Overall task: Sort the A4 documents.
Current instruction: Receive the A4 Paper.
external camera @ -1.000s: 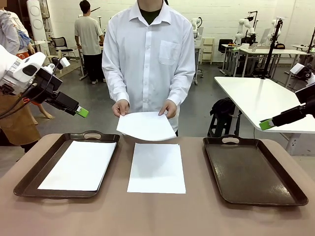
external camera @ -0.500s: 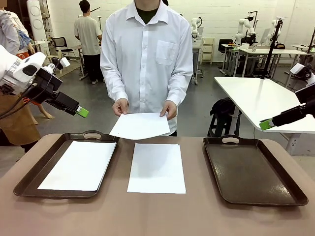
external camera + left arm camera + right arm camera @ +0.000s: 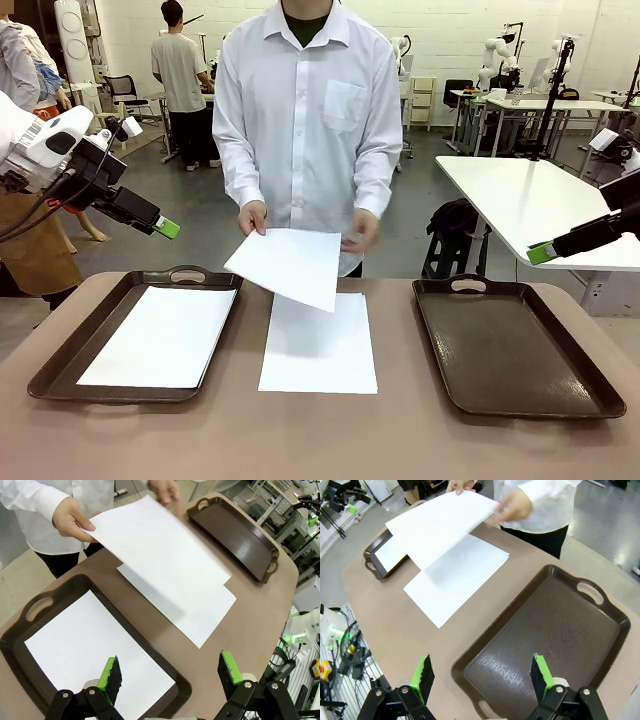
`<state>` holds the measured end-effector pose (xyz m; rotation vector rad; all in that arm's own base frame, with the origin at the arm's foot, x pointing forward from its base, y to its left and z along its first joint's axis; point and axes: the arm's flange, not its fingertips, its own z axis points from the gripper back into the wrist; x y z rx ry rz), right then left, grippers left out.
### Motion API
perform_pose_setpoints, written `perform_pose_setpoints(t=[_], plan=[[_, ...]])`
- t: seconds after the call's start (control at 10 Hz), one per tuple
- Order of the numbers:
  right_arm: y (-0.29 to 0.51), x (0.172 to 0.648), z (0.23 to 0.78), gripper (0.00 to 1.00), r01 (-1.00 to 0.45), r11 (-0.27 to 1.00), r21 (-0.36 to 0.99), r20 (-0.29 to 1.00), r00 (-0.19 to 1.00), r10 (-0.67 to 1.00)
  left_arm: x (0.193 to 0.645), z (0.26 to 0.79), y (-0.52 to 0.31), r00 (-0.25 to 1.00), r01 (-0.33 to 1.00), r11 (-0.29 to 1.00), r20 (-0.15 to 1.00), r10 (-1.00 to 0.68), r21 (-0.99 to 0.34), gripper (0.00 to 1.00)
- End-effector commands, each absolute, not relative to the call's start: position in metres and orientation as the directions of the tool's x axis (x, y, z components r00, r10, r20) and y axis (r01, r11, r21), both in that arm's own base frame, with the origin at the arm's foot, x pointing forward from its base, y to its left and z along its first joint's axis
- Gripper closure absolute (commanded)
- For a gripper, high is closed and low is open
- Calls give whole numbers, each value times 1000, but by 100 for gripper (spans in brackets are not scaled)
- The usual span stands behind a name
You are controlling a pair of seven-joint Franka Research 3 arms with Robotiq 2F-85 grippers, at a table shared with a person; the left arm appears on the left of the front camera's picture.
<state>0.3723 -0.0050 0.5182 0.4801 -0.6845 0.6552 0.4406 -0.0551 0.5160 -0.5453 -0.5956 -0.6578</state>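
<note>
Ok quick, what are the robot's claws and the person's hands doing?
Left gripper: open, empty.
Right gripper: open, empty.
Person's right hand: holding a paper sheet.
Person's left hand: blurred, cannot tell.

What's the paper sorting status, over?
Left gripper, right gripper open, empty. One white A4 paper sheet in left dark brown tray, second sheet on table, third sheet in person's hand. It overhangs the second.
</note>
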Motion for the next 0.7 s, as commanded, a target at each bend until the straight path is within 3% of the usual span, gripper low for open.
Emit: perform_pose_setpoints(t=[0.0, 0.6], plan=[[-5, 375, 516, 0, -698, 686, 203, 716, 584, 383, 441, 515, -55, 641, 692, 669, 657, -397, -272, 0], [-5, 375, 516, 0, -698, 686, 203, 716, 584, 383, 441, 515, -55, 641, 692, 669, 657, -397, -272, 0]])
